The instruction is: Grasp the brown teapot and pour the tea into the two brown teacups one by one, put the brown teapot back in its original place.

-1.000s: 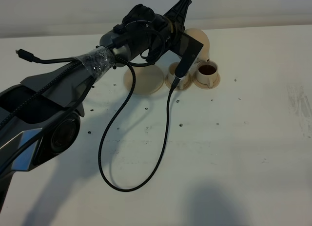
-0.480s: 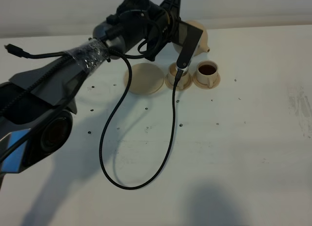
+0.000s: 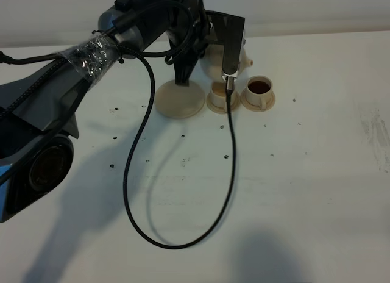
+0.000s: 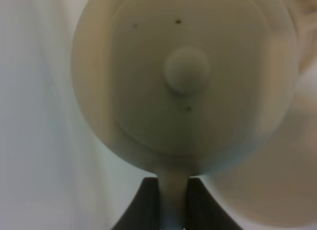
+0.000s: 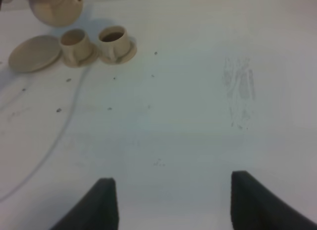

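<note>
Two left fingers (image 4: pixel 147 210) clamp the smooth round-bellied teapot (image 4: pixel 188 76), seemingly by its handle; right fingers (image 5: pixel 105 205) gape empty.

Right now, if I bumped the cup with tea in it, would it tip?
Probably it would slosh: the teacup holds dark tea. Sitting low on its saucer, it likely slides rather than tips. It looks ceramic, likely fragile.

Bright even light, soft shadows (brown teapot (image 4: pixel 188 76) blurred at left wrist)
</note>
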Robot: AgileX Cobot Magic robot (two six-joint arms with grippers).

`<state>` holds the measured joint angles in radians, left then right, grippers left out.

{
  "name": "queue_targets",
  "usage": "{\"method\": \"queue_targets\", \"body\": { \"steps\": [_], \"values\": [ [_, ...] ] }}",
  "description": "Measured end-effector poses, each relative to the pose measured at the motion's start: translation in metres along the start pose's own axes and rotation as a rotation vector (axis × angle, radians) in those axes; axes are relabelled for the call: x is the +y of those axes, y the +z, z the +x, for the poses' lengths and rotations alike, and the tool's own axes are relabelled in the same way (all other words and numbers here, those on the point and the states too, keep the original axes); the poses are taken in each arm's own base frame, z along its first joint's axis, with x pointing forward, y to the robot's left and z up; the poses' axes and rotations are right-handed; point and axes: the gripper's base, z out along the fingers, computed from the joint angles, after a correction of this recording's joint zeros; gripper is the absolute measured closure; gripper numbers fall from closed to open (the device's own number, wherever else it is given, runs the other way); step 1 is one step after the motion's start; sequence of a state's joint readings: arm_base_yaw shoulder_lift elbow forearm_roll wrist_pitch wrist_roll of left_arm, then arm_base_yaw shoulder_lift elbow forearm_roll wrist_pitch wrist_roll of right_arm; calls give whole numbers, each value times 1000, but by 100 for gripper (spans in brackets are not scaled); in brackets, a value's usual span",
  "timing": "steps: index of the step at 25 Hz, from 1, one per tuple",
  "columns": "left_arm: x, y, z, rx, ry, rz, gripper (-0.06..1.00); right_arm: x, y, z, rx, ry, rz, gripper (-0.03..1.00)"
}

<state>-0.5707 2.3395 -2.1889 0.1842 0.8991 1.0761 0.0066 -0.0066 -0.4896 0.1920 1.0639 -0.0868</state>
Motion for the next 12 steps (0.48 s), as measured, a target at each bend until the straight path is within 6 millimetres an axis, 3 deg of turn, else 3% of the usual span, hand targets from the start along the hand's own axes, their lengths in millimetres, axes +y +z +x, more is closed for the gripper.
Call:
{"method": "queue_targets", "body": {
  "steps": [12],
  "values": [
    [-20, -19, -7, -18, -559, 268, 84, 0, 0, 0, 0, 0, 0, 45]
  ]
}}
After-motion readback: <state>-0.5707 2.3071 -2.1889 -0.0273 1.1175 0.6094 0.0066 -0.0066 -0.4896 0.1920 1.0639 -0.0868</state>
